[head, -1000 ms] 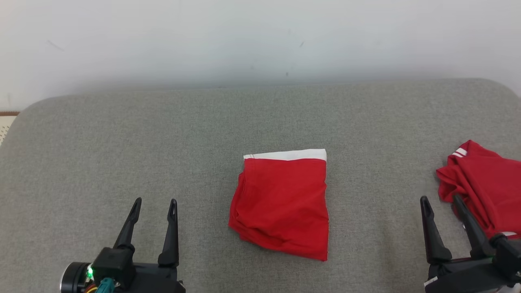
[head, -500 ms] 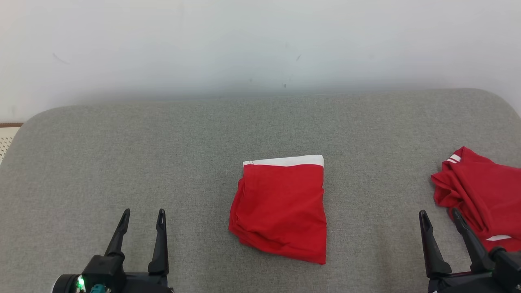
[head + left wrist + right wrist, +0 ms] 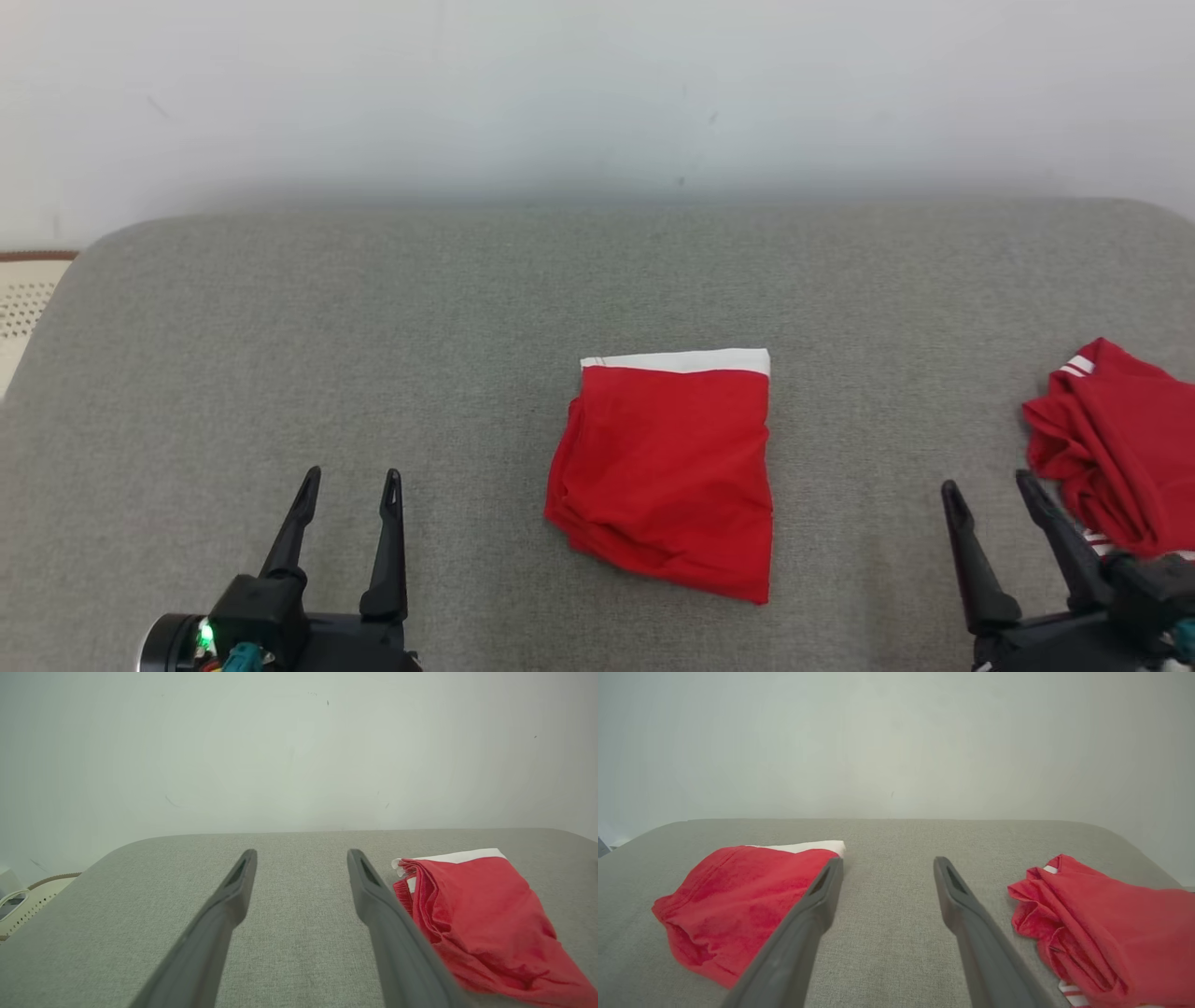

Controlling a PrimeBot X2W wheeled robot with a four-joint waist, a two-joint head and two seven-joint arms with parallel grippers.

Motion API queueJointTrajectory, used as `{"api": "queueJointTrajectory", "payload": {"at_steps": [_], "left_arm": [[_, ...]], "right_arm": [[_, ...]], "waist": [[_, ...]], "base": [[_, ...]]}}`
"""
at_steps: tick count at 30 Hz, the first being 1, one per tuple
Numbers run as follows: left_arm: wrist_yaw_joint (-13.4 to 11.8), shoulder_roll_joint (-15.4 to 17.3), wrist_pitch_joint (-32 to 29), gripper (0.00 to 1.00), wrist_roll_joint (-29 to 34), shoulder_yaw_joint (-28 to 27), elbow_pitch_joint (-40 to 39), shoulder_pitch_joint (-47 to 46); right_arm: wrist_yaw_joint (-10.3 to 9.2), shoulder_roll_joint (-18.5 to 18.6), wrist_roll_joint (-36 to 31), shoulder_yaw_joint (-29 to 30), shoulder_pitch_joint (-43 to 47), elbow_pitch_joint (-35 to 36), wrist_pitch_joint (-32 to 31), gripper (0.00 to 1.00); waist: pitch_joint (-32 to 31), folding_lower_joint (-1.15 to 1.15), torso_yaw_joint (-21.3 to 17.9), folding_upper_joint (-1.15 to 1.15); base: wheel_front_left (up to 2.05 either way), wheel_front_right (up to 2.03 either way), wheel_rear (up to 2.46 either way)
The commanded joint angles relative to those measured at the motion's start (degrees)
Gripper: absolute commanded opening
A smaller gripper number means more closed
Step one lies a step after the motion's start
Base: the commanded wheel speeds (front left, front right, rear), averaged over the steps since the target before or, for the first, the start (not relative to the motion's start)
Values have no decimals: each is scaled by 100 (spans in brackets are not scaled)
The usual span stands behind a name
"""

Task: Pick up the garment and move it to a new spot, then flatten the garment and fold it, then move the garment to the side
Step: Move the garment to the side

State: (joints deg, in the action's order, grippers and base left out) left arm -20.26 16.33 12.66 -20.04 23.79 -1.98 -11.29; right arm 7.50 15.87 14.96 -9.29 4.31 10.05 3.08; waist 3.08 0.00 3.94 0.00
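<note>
A folded red garment (image 3: 667, 467) with a white band along its far edge lies flat in the middle of the grey padded surface (image 3: 373, 308). My left gripper (image 3: 352, 478) stands open to its left, well apart from it, with nothing between its fingers. In the left wrist view the left gripper (image 3: 302, 855) has the garment (image 3: 486, 914) to the right of its right finger. My right gripper (image 3: 988, 485) is open and empty, between this garment and a second red one. The right wrist view shows the right gripper (image 3: 888, 862) with the folded garment (image 3: 738, 896) on its left.
A second red garment (image 3: 1111, 448) with white stripes lies bunched at the surface's right edge, close beside my right gripper, and again in the right wrist view (image 3: 1101, 924). A pale wall runs behind. A cream perforated object (image 3: 23, 299) sits beyond the left edge.
The whole head picture has shifted a little, so the camera moved. Both garments lie as before. Both grippers stay open and low near the front edge.
</note>
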Motion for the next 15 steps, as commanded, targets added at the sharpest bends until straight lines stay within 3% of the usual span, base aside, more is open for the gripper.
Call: {"api": "queueJointTrajectory", "payload": {"at_steps": [1,8,15], "left_arm": [[-4,-15,46,100,38,13,-14,-57],[-9,-111,106,100,59,77,-23,-138],[-9,-154,129,100,102,120,5,-227]], "right_arm": [[-2,140,44,-176,-145,-102,-54,100],[-3,393,398,-1086,-712,-948,-46,100],[-2,340,766,-1716,-1193,-1886,165,100]], "waist": [[150,0,161,0],[392,0,466,0],[580,0,618,0]], "base": [[0,0,0],[0,0,0],[0,0,0]]}}
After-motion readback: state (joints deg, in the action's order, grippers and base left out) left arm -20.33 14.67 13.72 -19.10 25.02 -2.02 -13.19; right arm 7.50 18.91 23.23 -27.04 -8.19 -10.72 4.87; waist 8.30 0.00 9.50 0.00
